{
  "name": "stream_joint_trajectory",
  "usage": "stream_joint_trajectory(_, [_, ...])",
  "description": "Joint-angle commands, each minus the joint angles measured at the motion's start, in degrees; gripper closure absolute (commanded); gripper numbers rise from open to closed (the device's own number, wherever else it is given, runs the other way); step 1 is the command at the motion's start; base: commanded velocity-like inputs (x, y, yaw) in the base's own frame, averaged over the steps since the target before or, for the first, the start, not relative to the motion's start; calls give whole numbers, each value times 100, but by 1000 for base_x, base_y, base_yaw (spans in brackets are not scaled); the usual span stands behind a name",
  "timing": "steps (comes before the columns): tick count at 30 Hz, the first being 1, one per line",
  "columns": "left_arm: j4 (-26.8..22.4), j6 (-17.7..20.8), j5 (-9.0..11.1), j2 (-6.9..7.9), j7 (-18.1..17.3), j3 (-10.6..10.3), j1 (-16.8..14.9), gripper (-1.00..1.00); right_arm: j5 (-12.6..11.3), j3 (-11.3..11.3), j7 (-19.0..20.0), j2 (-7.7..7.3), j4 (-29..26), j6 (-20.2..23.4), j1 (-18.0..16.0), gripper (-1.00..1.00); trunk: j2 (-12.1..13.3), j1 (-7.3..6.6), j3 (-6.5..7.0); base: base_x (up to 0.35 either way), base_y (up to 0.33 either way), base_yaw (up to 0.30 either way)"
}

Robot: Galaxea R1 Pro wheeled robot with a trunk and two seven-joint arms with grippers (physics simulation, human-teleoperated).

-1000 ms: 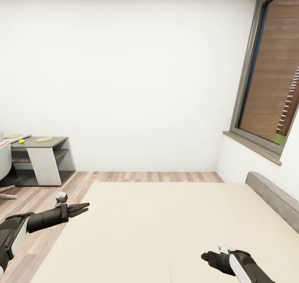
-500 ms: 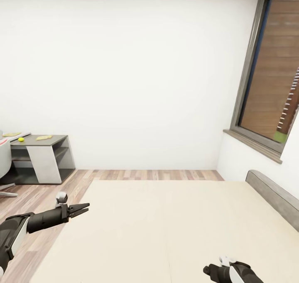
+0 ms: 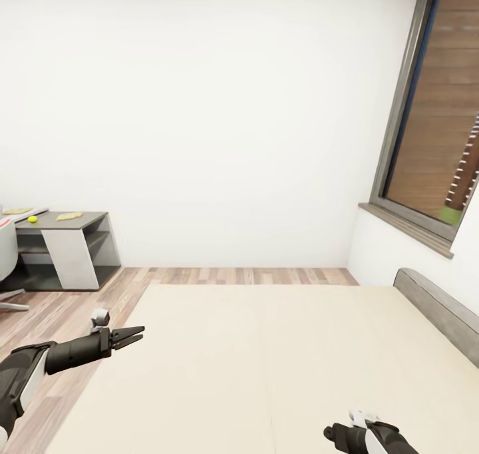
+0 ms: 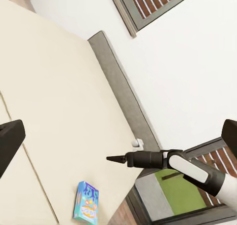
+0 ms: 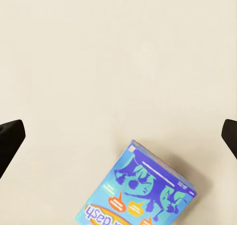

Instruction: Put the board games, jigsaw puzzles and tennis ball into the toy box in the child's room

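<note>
Board game in blue (image 5: 143,193), printed with cartoon figures, lay flat on the beige bed (image 3: 266,361), askew to the right hand's line of approach, as the right wrist view looking straight down on it showed. In the left wrist view the same box (image 4: 86,202) sat close to the mattress edge, with the right hand (image 4: 114,158) poised above the bed and apart from the box, holding nothing. Its fingers met in a point there, yet the dark tips at either side of the right wrist view stood far apart, so I could not tell how far it was open. In the head view the right hand (image 3: 336,433) sat low and near. The left hand (image 3: 130,339) hung over the bed's left edge, fingers wide open and empty.

Far to the left, the grey tabletop (image 3: 66,219) carried the tennis ball (image 3: 32,219) and two yellow jigsaw puzzles (image 3: 69,216), one further left (image 3: 16,210). The toy box could not be made out.

Picking up the blue box looked like the step in hand. To do it well, the right wrist should probably turn until the fingers straddle the box's narrower span, then descend squarely. The box is thin and flat on a soft mattress, so a shallow or skewed closing could push it away.
</note>
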Motion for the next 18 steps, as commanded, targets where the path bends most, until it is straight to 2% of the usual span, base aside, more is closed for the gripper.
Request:
stream_joint_trajectory(1, [1, 60, 6, 0, -15, -1, -4, -100, 3, 25, 7, -6, -7, 19, -4, -100, -6, 1, -18, 0, 0, 0])
stream_joint_trajectory(18, [8, 57, 4, -4, -6, 1, -4, -100, 2, 30, 14, -7, 26, -14, -7, -100, -6, 1, -179, 0, 0, 0])
